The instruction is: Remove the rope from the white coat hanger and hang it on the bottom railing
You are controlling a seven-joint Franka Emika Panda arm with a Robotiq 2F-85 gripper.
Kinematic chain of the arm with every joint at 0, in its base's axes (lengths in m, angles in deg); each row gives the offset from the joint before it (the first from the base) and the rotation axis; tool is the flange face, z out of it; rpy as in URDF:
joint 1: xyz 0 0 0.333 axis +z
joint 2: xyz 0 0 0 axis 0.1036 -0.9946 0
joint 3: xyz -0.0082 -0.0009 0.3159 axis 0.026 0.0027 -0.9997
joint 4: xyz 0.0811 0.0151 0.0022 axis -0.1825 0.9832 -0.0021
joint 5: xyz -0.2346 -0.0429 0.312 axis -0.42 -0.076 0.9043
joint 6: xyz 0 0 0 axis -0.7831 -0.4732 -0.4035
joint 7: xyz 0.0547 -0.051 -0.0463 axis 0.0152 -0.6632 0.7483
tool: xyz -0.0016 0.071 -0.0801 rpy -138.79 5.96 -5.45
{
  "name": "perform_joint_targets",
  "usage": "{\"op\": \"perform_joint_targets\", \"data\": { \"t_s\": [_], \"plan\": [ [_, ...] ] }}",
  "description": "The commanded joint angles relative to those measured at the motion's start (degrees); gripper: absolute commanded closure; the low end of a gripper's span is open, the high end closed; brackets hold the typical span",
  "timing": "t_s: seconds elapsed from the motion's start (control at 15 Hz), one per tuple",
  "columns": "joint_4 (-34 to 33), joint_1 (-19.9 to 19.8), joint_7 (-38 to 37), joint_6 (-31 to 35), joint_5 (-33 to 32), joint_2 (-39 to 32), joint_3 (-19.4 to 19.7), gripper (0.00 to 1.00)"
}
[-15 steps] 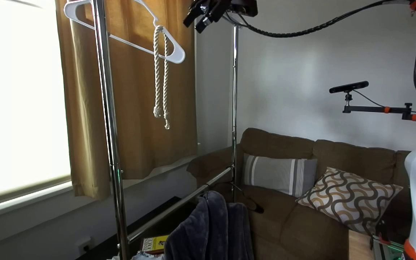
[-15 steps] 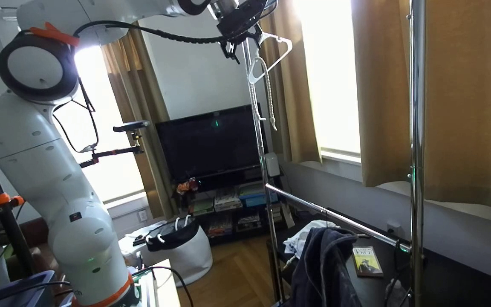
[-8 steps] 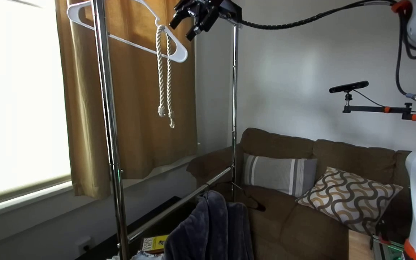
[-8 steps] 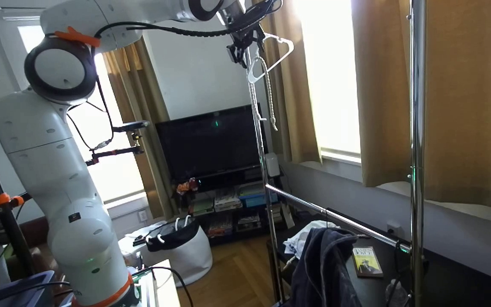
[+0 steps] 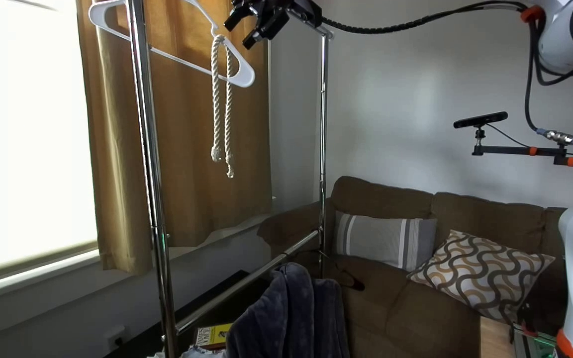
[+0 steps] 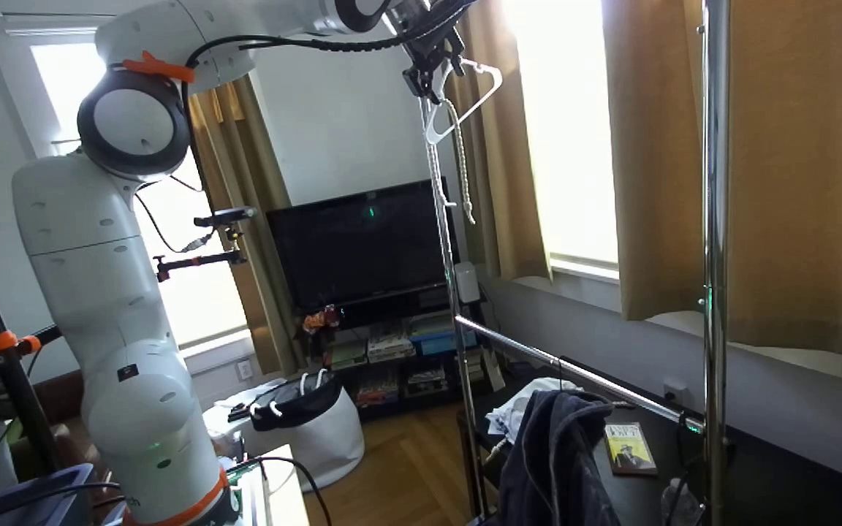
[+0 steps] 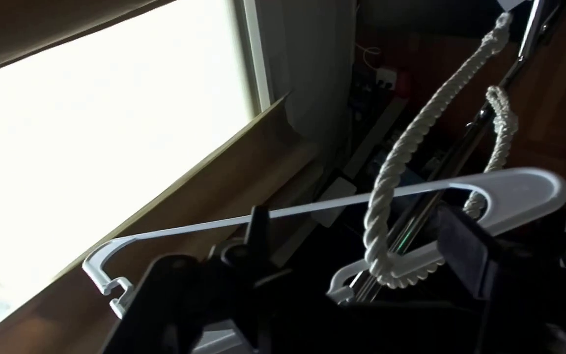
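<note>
The white rope (image 5: 215,99) is draped over the sloping arm of the white coat hanger (image 5: 243,77), with both ends hanging down. Rope (image 6: 463,161) and hanger (image 6: 471,111) also show in an exterior view. My gripper (image 5: 240,34) is open, beside and slightly above the rope's loop; it also shows near the hanger (image 6: 447,84). In the wrist view, the rope (image 7: 402,147) and the hanger (image 7: 523,191) appear between the spread fingers (image 7: 361,236), with no visible grip. The bottom railing (image 5: 246,282) runs low between the rack's posts; it also shows here (image 6: 509,336).
A dark robe (image 5: 291,308) hangs on the bottom railing, with a black hanger (image 5: 353,283) near it. The rack's chrome posts (image 5: 149,164) (image 5: 323,124) stand on either side. Behind are a curtain (image 6: 655,183), a sofa (image 5: 381,199) and a dark table (image 6: 772,460) with a book (image 6: 629,447).
My gripper has moved toward the hanger and rope, dipping and then rising a little. The hanger and rope swayed slightly and are back near their earlier place.
</note>
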Motion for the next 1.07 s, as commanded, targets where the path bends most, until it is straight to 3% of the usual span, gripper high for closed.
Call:
{"op": "perform_joint_targets", "data": {
  "t_s": [0.0, 0.27, 0.53, 0.73, 0.87, 1.0],
  "plan": [
    [-1.9, 0.0, 1.4, -0.5, -0.6, -2.0, 0.0, 0.18],
    [-2.6, 0.1, 1.7, -0.9, 0.1, -3.0, -0.1, 0.24],
    [-3.5, 0.1, 2.1, -1.6, 0.8, -3.6, -0.4, 0.69],
    [-3.7, 0.0, 2.3, -1.6, 1.2, -3.6, -0.5, 0.91],
    [-3.7, -0.1, 2.6, -1.7, 2.2, -3.5, -0.6, 1.0],
    [-3.8, -0.2, 2.9, -2.0, 3.4, -3.5, -0.5, 1.0]
  ]
}}
